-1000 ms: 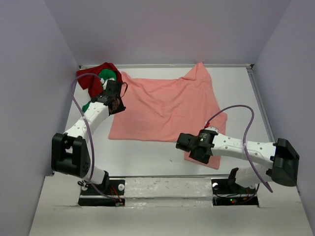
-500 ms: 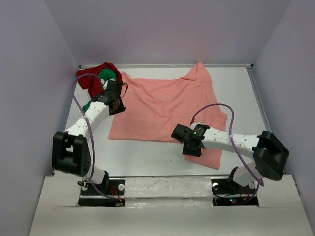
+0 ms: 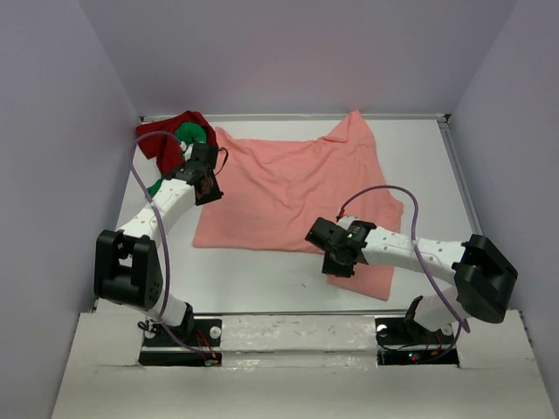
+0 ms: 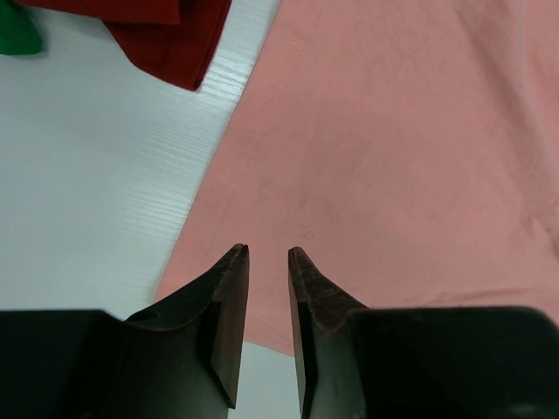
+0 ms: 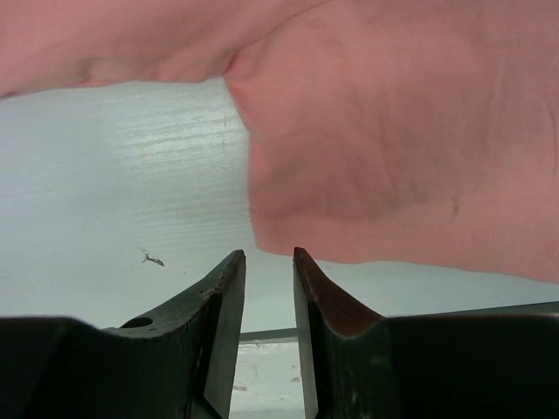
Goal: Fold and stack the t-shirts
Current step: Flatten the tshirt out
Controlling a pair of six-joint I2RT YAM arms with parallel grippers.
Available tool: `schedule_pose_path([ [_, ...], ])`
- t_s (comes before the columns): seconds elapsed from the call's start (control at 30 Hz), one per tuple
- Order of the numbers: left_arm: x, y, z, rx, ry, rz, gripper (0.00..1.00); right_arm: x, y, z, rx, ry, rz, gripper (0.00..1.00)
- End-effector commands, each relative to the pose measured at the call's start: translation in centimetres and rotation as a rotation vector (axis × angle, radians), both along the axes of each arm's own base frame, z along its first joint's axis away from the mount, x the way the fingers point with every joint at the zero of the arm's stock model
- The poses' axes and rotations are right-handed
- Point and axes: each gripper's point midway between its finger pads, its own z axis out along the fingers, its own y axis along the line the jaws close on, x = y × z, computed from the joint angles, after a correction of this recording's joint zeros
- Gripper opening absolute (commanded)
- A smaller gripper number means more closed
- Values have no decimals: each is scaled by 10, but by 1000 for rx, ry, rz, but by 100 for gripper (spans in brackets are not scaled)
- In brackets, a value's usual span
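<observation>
The large salmon-pink t-shirt [image 3: 288, 188] lies spread over the middle of the white table, with a flap [image 3: 371, 262] reaching toward the near right. The dark red t-shirt [image 3: 162, 140] and the green one [image 3: 188, 133] are bunched together at the far left corner. My left gripper [image 3: 208, 185] hovers over the pink shirt's left edge [image 4: 393, 131], slightly open, with nothing between its fingers [image 4: 229, 288]. My right gripper [image 3: 339, 260] hangs at the flap's near left corner [image 5: 288, 236], jaws narrowly open and empty [image 5: 269, 253]. Dark red cloth [image 4: 166, 35] and a bit of green [image 4: 17, 39] show in the left wrist view.
Purple walls enclose the table on three sides, with a raised rim [image 3: 458, 175] along the right. Purple cables [image 3: 384, 196] loop above both arms. A small dark mark [image 5: 150, 258] is on the table near the right fingers. The table's near edge [image 5: 271, 336] lies just below them.
The right arm swung left and brought its gripper to the flap's near left corner, and its jaws narrowed. The left arm shifted only slightly.
</observation>
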Motion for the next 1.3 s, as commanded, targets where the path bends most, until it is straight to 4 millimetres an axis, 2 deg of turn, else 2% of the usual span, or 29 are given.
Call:
schedule_pose_path([
  [0.0,8,-3,16,-5,-39,5,35,-7,8,1,74,25,-24,34],
  [0.23,11,-4,21,-4,-48,1,35,-14,7,-5,75,47,-22,35],
  [0.53,11,-6,29,-11,-60,-5,35,-14,8,-8,54,68,-24,35],
  [0.73,12,-18,34,-67,-91,-45,36,-1,10,-12,25,19,-3,37],
  [0.87,11,-17,30,-60,-72,-52,36,0,11,-24,-16,42,6,38],
  [0.97,11,-17,36,-56,-89,-54,36,-3,7,-37,-50,67,8,37],
  [1.03,10,-17,40,-60,-100,-55,36,-4,9,-43,-46,75,6,34],
  [1.13,8,-16,47,-60,-111,-56,36,-4,11,-49,-38,83,8,19],
  [1.17,8,-16,48,-59,-113,-56,36,-5,11,-50,-41,85,9,13],
  [1.2,9,-15,51,-57,-121,-56,36,-2,12,-50,-48,77,14,0],
  [1.27,9,-15,54,-58,-128,-59,36,4,9,-49,-81,56,17,0],
])
